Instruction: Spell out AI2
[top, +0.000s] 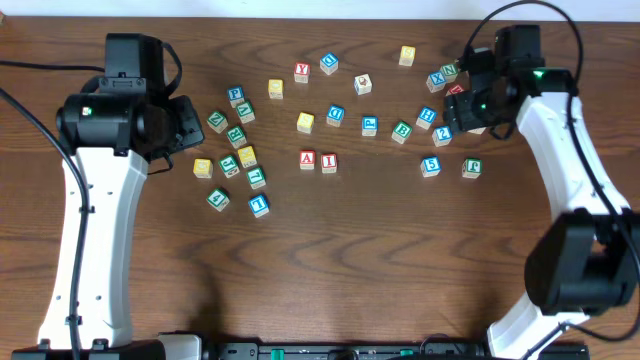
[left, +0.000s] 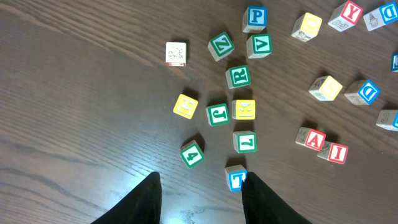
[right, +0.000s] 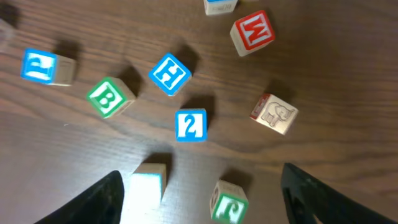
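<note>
The red A block and red I block stand side by side at mid-table, also visible as A and I in the left wrist view. The blue 2 block sits to the right, lying flat among other blocks ahead of my right gripper. My right gripper hovers just above and right of it, open wide, holding nothing. My left gripper hangs at the left over the block cluster, open and holding nothing.
Scattered blocks surround both arms. A blue-edged block and a green one lie below the right fingers. H, B and W sit near the 2. A blue-edged 1 block is beside the left gripper's right finger.
</note>
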